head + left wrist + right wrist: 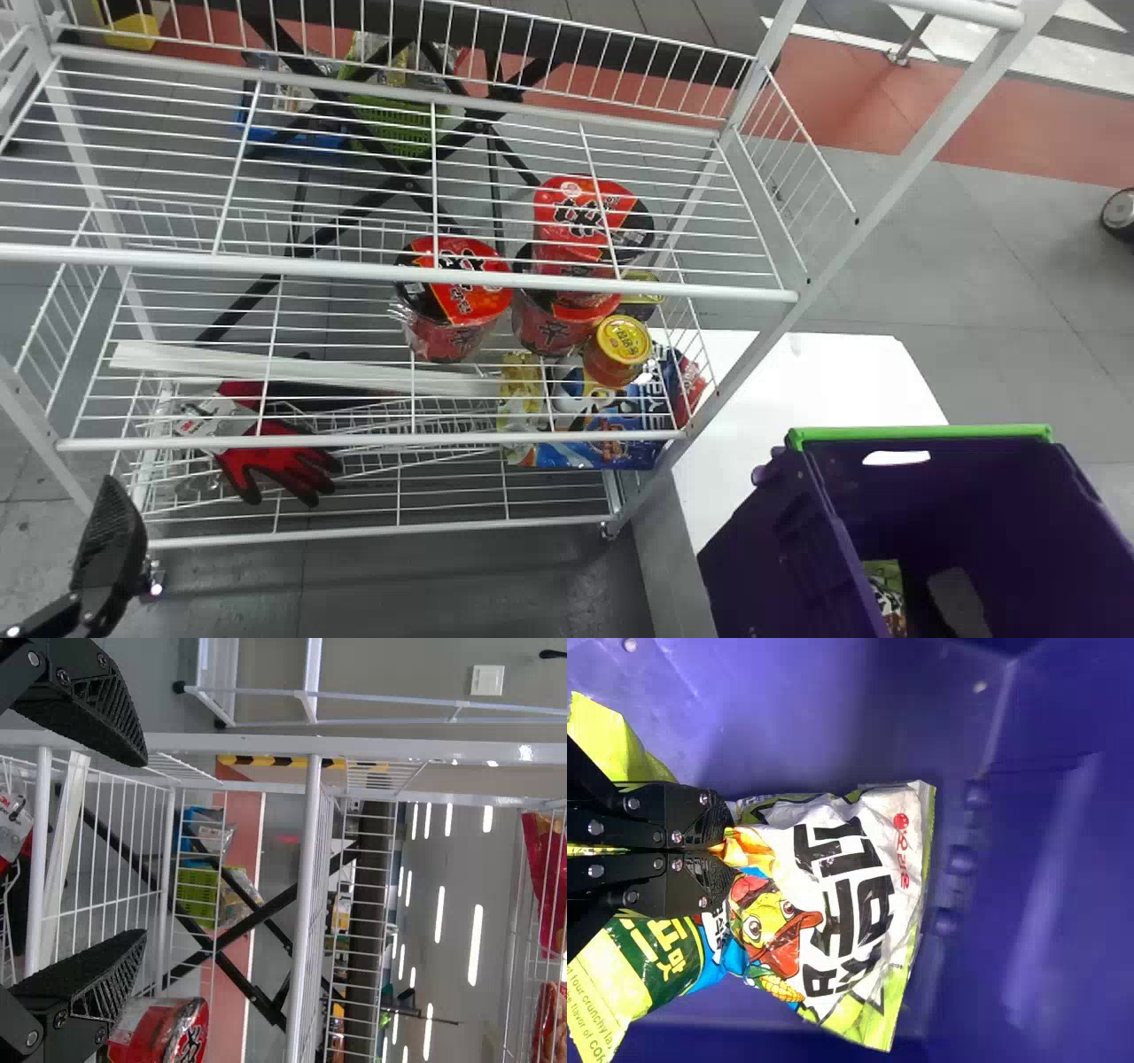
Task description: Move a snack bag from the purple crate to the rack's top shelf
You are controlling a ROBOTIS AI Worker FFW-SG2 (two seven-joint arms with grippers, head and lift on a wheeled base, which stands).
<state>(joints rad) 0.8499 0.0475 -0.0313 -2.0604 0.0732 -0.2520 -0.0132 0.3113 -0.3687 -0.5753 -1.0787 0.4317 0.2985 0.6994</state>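
Observation:
In the head view my left gripper (108, 558) is low at the left, by the rack's front corner. The left wrist view has this left gripper (140, 850) open, wire shelving beyond it. Inside the purple crate (762, 549) at the lower right lies part of a snack bag (889, 592), with an unclear grey shape beside it. In the right wrist view my right gripper (726, 850) is shut on the pinched, orange part of a white and green snack bag (850, 895); its fingertips cover the grasped spot. A high wire shelf (512, 992) stands at the left wrist view's edge.
Red packages (547, 877) sit by that high shelf. Lower on the rack are red noodle cups (461, 283), a yellow-lidded jar (623, 341) and red gloves (279, 461). A white table (833, 381) adjoins the crate. Another green-yellow bag (638, 970) lies beneath the right gripper.

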